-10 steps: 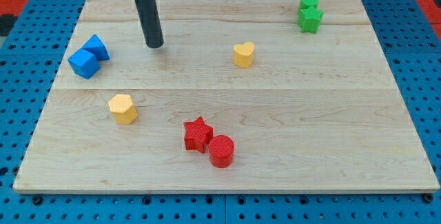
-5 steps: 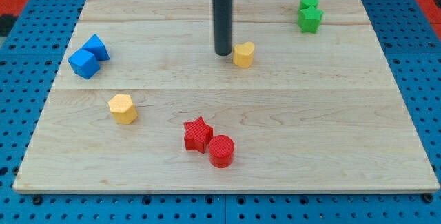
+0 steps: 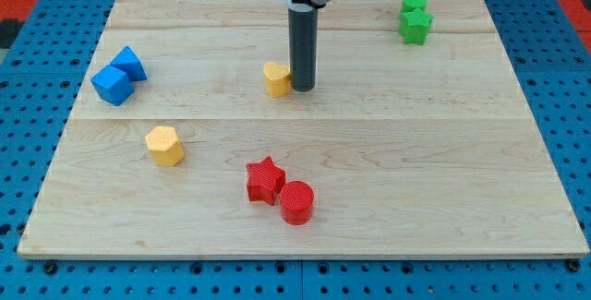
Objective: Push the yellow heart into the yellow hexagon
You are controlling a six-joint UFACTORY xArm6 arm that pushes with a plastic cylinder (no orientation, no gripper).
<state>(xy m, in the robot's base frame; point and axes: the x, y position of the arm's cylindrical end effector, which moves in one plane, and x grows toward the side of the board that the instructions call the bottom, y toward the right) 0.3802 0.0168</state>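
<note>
Contact sits at the yellow heart's (image 3: 275, 78) right flank, where my tip (image 3: 303, 89), a bare rod holding nothing, touches this light, rigid, easily pivoting block bound for the yellow hexagon (image 3: 165, 145).

My tip (image 3: 302, 89) touches the heart's (image 3: 276, 78) right side; the hexagon (image 3: 165, 146) lies toward the view's lower left.

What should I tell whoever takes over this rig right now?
My tip sits against the yellow heart on the heart's side toward the view's right.
The yellow hexagon lies apart from it, toward the view's lower left.
Done: tip is placed behind the heart.
Left: push the heart down-left across the board until it meets the hexagon.
</note>
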